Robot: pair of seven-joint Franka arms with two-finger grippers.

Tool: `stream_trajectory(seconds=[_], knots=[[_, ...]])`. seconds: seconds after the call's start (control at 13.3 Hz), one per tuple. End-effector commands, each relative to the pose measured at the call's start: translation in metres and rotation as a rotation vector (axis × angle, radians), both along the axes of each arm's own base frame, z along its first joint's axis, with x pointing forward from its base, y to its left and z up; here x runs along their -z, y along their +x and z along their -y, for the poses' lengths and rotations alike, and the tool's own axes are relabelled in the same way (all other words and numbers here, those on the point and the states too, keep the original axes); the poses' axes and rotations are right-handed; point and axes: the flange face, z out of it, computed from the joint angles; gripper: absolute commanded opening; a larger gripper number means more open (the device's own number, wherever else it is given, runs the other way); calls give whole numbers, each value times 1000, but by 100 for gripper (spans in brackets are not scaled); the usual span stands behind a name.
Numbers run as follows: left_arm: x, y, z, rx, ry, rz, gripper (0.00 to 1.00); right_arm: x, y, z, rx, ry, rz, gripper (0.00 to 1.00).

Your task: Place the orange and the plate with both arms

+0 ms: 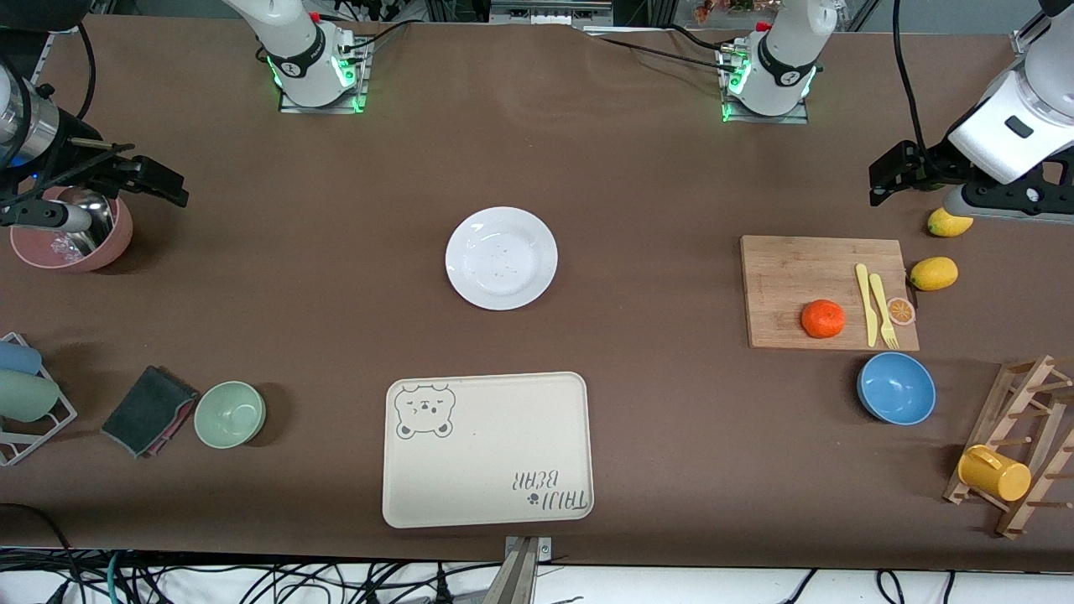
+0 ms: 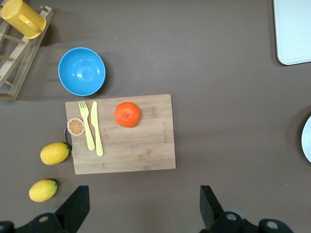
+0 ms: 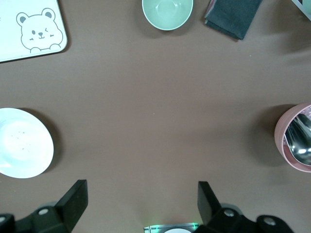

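The orange sits on a wooden cutting board toward the left arm's end of the table. Mid-table lies the white plate with nothing on it. My left gripper hangs open and empty over bare table beside the board, apart from the orange. Over bare table near a pink bowl, at the right arm's end, my right gripper also stands open and empty, well away from the plate.
A cream bear tray lies nearer the camera than the plate. Yellow fork, knife and an orange slice share the board. Two lemons, a blue bowl, a rack with a yellow cup, a green bowl and a dark cloth stand around.
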Motion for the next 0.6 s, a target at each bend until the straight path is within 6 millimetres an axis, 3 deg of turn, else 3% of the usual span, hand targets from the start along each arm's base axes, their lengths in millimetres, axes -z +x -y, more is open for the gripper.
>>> stream_trajectory(seconds=[0.0, 0.53], knots=[[-6, -2, 2, 26, -29, -5, 100, -5, 1, -2, 17, 12, 0, 100], [-5, -2, 1, 19, -23, -10, 100, -4, 1, -2, 16, 12, -1, 100]])
